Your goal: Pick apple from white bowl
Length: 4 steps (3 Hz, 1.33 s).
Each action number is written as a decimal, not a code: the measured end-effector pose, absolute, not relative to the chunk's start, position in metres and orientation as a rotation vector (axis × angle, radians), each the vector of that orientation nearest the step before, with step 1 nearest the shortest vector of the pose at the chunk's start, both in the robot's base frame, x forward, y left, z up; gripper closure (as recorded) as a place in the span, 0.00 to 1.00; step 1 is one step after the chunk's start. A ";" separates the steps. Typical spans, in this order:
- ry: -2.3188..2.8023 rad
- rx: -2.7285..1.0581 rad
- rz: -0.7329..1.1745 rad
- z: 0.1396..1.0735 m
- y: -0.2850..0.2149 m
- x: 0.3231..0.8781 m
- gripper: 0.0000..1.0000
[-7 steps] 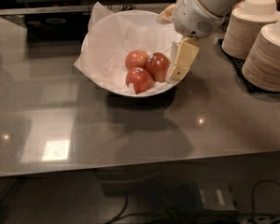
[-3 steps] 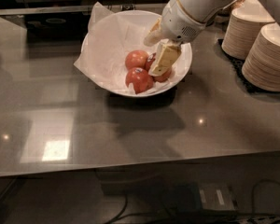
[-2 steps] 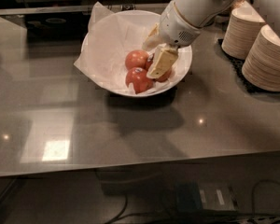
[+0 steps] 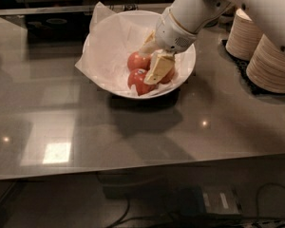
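The gripper [image 4: 157,71] has moved left off the rim into the white bowl [image 4: 192,61], upper centre of frame, and now covers the dark red apple [image 4: 170,76] lying inside; its grasp cannot be told

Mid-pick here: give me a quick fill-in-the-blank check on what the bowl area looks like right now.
1. The robot's pale two-finger gripper sits inside the wide, round white ____, right among the fruit.
2. That paper-lined bowl holds ____ red apples.
3. In the camera view, the stacked beige paper bowls stand to the ____ of the white bowl.

Missing words: bowl; three; right
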<state>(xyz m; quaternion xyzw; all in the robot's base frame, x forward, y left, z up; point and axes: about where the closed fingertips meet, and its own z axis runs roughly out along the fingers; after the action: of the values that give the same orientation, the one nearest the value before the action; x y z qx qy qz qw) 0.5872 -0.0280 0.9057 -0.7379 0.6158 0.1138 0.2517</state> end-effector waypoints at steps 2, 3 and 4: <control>1.609 -2.081 0.292 0.880 -0.019 0.578 0.36; 1.611 -2.097 0.300 0.871 -0.017 0.582 0.36; 1.611 -2.117 0.313 0.866 -0.013 0.586 0.36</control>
<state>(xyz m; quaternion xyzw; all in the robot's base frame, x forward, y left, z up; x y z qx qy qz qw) 0.5861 -0.0132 0.8656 -0.7692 0.5854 0.1137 0.2296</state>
